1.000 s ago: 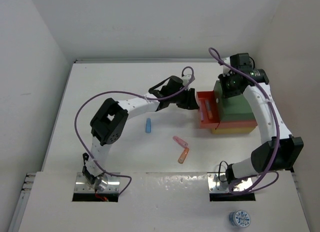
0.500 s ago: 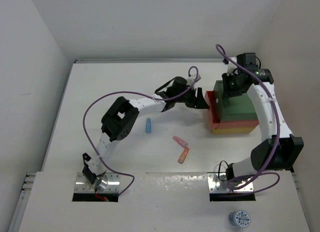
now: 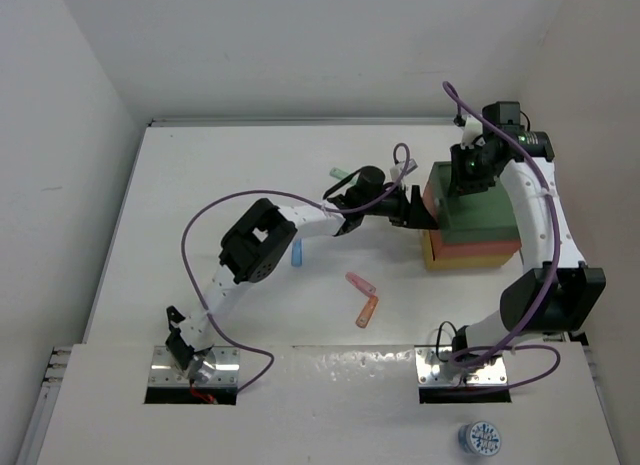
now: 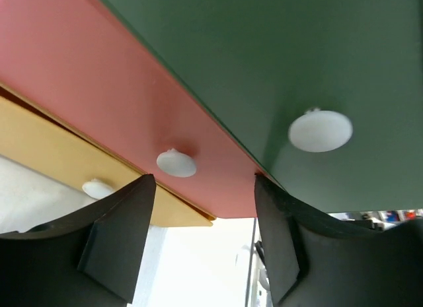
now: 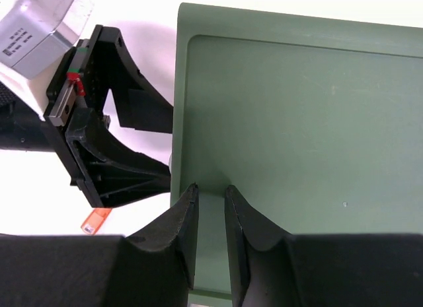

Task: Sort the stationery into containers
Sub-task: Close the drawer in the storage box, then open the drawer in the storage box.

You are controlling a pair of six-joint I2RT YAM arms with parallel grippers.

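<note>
The three stacked trays stand at the right: green (image 3: 482, 207) on top, red-orange (image 3: 472, 248) in the middle, yellow (image 3: 482, 261) at the bottom, all pushed in flush. My left gripper (image 3: 421, 211) is open and empty, its fingertips against the tray fronts. In the left wrist view the gripper (image 4: 205, 188) faces the red-orange front (image 4: 92, 76) and its white knob (image 4: 176, 163). My right gripper (image 5: 210, 189) is shut, tips resting on the green tray's top (image 5: 297, 115). A blue marker (image 3: 297, 251), a pink marker (image 3: 360, 284), an orange marker (image 3: 368, 311) and a mint green marker (image 3: 338, 173) lie on the table.
White walls enclose the table at the back and both sides. The stack sits close to the right wall. A round blue-and-white object (image 3: 481, 438) lies on the near ledge beside the right arm's base. The left arm stretches across the table's middle.
The red-orange tray stood pulled out to the left with pens in it. My left gripper moved right and pushed it shut into the stack. The right gripper stayed on the green tray.
</note>
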